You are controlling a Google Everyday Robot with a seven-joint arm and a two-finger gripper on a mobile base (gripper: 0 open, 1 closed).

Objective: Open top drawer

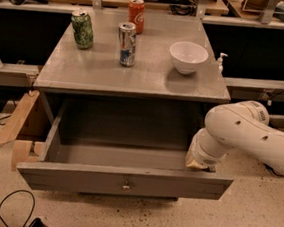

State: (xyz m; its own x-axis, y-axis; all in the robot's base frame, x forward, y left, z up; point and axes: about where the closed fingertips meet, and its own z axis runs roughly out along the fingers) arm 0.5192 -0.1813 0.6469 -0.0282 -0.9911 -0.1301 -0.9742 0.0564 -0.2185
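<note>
The top drawer [125, 181] is a wide grey drawer pulled far out of the grey cabinet. Its flat front faces me with a small round brass knob [126, 186] at its middle. Its deep grey box shows bare inside. My white arm [245, 133] comes in from the right. The gripper [199, 160] sits at the drawer's right side, just behind the front panel; its fingertips show below the arm's wrist.
On the cabinet top [150, 76] stand a green can [83, 28], a silver-blue can [127, 44], a red can [136, 14] and a white bowl [188, 56]. A cardboard box [20, 124] stands left of the drawer. A black cable [15, 209] lies on the floor.
</note>
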